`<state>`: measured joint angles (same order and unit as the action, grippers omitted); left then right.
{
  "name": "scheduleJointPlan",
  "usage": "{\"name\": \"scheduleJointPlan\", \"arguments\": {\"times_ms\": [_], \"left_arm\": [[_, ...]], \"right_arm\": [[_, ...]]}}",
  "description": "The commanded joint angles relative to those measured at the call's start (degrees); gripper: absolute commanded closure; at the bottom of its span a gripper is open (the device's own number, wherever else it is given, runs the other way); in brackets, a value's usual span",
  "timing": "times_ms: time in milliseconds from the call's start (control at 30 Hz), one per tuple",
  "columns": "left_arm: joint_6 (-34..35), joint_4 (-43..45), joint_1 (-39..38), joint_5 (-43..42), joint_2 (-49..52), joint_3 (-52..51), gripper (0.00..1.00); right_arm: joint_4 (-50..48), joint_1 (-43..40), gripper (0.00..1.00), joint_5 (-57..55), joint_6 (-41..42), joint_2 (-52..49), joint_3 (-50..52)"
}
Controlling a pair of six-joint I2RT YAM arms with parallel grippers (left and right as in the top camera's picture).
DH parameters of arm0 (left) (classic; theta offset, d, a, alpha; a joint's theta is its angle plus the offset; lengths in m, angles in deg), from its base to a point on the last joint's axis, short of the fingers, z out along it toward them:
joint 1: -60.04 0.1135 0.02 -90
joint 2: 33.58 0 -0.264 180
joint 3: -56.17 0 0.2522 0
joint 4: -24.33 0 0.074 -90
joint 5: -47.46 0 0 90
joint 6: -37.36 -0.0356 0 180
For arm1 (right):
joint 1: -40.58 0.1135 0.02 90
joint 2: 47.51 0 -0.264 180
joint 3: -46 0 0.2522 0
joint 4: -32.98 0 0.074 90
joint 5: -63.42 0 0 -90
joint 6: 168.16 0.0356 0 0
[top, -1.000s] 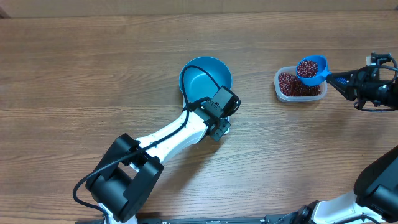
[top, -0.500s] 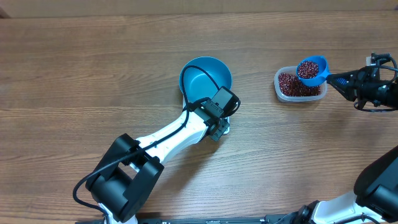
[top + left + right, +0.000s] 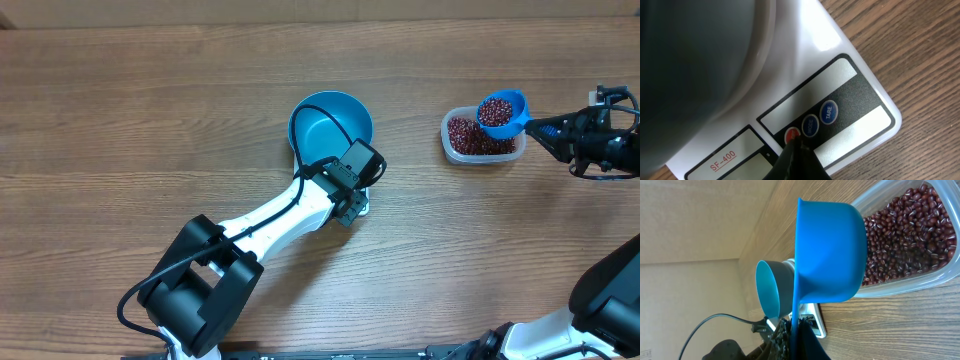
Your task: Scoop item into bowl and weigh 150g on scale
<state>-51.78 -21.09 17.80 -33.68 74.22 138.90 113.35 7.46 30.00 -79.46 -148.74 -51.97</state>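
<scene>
Teal bowl (image 3: 330, 120) on the scale (image 3: 810, 30) holds nothing yet. The right gripper (image 3: 556, 128) clamps a scoop (image 3: 830, 255) full of beans (image 3: 494, 108); the left gripper (image 3: 797, 152) is closed at the red button (image 3: 791, 134).

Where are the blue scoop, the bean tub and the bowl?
small blue plastic scoop (image 3: 830, 255): right wrist view, cup's outside.
clear plastic tub (image 3: 480, 159): overhead view, lower rim.
round teal-blue bowl (image 3: 352, 112): overhead view, inside.

Left arm (image 3: 285, 212) overhanging bowl (image 3: 325, 118), bare table (image 3: 415, 215) rightward
</scene>
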Motion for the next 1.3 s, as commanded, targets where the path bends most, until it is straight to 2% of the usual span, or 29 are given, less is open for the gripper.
{"name": "scheduleJointPlan", "arguments": {"times_ms": [0, 600, 1267], "left_arm": [[-1.75, 0.24, 0.33, 0.55, 0.09, 0.87, 0.96], [-2.64, 0.68, 0.33, 0.42, 0.31, 0.87, 0.96], [-8.76, 1.05, 0.33, -2.97, 0.52, 0.87, 0.96]], "right_arm": [[-0.26, 0.0, 0.96, 1.25, -0.72, -0.37, -0.13], [-0.28, 0.0, 0.96, -0.17, -0.72, -0.37, -0.13], [-0.28, 0.0, 0.96, -0.17, -0.72, -0.37, -0.11]]}}
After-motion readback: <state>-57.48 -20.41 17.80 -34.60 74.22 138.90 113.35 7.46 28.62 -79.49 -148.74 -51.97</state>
